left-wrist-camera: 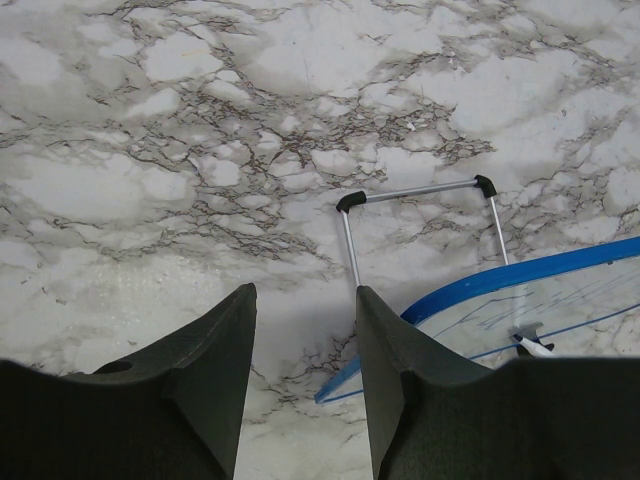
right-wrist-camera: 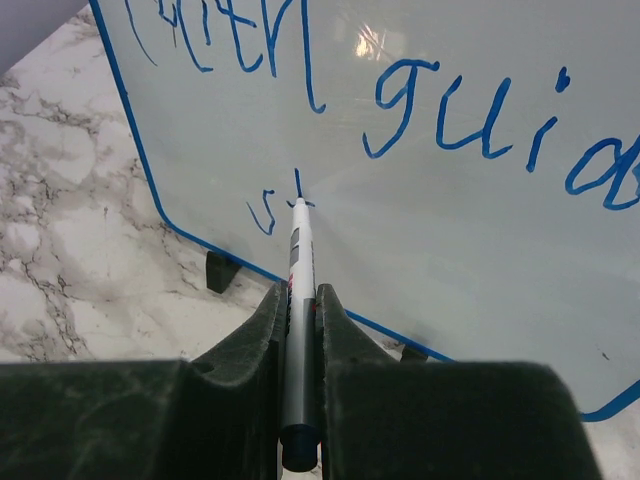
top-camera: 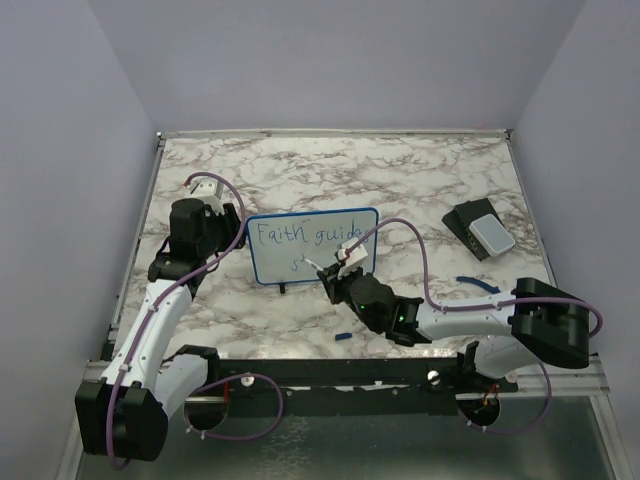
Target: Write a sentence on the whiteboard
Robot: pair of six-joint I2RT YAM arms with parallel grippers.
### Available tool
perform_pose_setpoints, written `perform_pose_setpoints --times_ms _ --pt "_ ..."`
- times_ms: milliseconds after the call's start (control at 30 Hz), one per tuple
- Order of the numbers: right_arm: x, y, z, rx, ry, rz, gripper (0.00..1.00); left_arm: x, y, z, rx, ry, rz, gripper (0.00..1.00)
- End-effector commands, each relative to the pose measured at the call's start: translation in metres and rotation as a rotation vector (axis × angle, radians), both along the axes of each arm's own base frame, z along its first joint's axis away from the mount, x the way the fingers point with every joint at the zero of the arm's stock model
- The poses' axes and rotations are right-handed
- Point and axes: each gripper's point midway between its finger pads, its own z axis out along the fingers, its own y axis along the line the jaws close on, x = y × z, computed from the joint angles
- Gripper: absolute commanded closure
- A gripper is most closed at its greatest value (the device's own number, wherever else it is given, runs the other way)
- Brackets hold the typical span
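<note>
**Marker on the board: second line begun**

Clamped between the fingers of the right gripper (right-wrist-camera: 300,300), a white marker (right-wrist-camera: 297,250) points straight ahead. Its tip touches the whiteboard (right-wrist-camera: 450,260) low on the writing face, just above the blue frame. Above the tip runs the sentence (right-wrist-camera: 440,110), "Faith guid…" in blue ink. Beside the tip sit two short strokes, possibly "s" and "t", too cramped to read surely. Left gripper (left-wrist-camera: 305,310): jaws apart and holding nothing, beside the board's left edge, with the wire prop (left-wrist-camera: 420,190) ahead and the frame edge just off its right finger. Step in hand, by judgement: writing the lower word. The next move calls for short, light strokes rightward that do not push the propped board over.
</note>
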Motion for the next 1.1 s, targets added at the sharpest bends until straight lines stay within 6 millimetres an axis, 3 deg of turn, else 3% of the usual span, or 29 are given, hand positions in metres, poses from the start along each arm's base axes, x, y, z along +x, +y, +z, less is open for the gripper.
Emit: perform_pose_setpoints --times_ms 0,533,1067 --pt "-0.001 -0.012 -0.017 -0.028 0.048 -0.034 0.99 -0.003 0.000 -0.003 0.006 0.000 0.002 0.53" --pt "-0.007 -0.009 -0.026 -0.043 0.103 -0.018 0.99 -0.003 0.001 -0.003 0.007 0.001 0.002 0.53" --pt "-0.003 -0.020 -0.018 -0.024 0.083 -0.061 0.99 -0.003 0.000 -0.002 0.007 -0.001 0.002 0.53"
